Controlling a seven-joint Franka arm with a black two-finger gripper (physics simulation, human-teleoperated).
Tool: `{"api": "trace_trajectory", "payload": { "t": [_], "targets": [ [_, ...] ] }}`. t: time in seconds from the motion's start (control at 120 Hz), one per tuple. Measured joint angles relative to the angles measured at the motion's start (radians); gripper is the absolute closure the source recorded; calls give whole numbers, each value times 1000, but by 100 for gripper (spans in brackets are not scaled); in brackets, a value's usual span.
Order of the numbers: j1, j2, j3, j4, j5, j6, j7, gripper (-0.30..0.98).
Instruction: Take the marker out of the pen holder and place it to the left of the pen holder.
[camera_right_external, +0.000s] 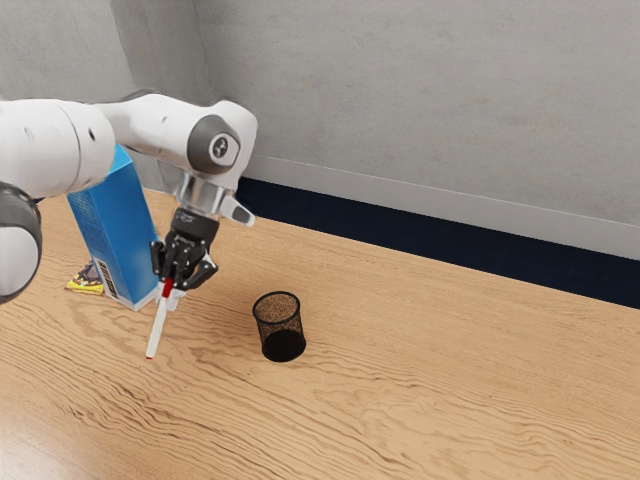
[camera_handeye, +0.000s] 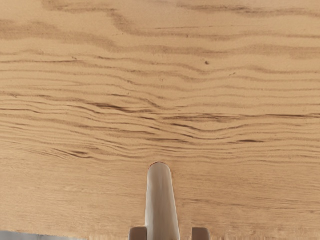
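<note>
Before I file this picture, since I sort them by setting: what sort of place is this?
Probably a plain indoor workspace or test room: bare grey walls stand behind a wooden table that holds a pen holder and a blue box.

The slim white marker (camera_right_external: 156, 330), red at its 2 ends, hangs slightly tilted in the gripper (camera_right_external: 173, 290), outside the pen holder (camera_right_external: 284, 346) and toward the exterior view's left. The round, black mesh pen holder stands upright on the wooden table (camera_right_external: 400, 400), mouth up.
</note>
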Motion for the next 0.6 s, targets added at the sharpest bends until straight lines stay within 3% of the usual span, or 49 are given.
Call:
{"api": "trace_trajectory", "payload": {
  "t": [0.192,0.442,0.525,0.6],
  "targets": [
    [2,112,1,22,8,-49,-43,77],
    [2,130,20,126,-3,-65,-78,27],
    [0,64,18,238,-4,-79,-87,18],
    [-2,-106,7,213,-7,-51,-94,13]
  ]
}}
